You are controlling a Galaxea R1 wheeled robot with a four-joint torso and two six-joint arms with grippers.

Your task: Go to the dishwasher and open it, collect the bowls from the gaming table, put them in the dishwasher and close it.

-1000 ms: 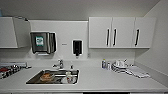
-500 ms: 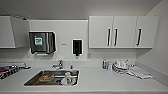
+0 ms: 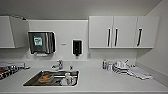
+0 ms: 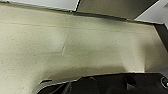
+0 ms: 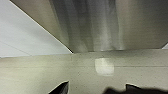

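Dishwasher: a brushed silver-grey metal front fills the upper part of the right wrist view, standing above the pale speckled floor; I take this for the dishwasher front, closed, under the counter. A white panel adjoins it on one side.

Left wrist view: the same pale floor, with a grey-metal panel and a white one at its far edge; which cabinet these belong to cannot be told.

Claws: dark parts of each arm show at the edge of the wrist views, but whether either claw is wide or narrow cannot be told. Nothing is seen held.

Counter: the white countertop runs across the head view. A steel sink is set near its front edge, left of centre, with dishes inside; a tap stands behind it. A rack of dishes and a bottle sit toward the back right corner.

Wall: white cabinets with black handles, a paper towel dispenser, a black soap dispenser.

Step in hand, judged: squaring up to the dishwasher to open it. Done well, the right arm meets the door's top edge squarely.

Room, judged: the floor before the metal front looks bare; a door dropping forward needs that room kept, so the base should stand back.
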